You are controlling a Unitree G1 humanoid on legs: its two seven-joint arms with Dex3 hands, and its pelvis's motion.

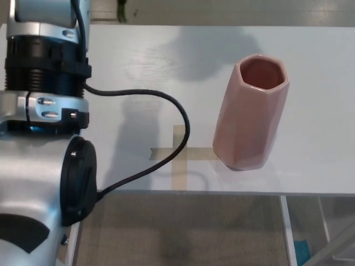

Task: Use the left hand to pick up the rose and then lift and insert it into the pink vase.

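Hands unseen (state unknowable); pink vase point(251, 113) upright on white table point(310, 50), tape cross point(180, 155) beside.

One pink vase point(251, 113), one white table point(310, 55), one tape cross point(180, 153), one black cable point(166, 138).

**A robot test bench, not a home**

This looks like a lab or test room. A plain white table point(310, 166) fills most of the frame, and tan tape strips point(180, 155) stuck near its lower middle form a cross, the kind of mark that fixes a spot for trials. At the left edge, a silver and black robot arm point(41, 111) trails an exposed black cable point(166, 138) over the tabletop. Below the table's front edge lies brownish-grey carpet point(183, 233), office-style flooring rather than a household's.
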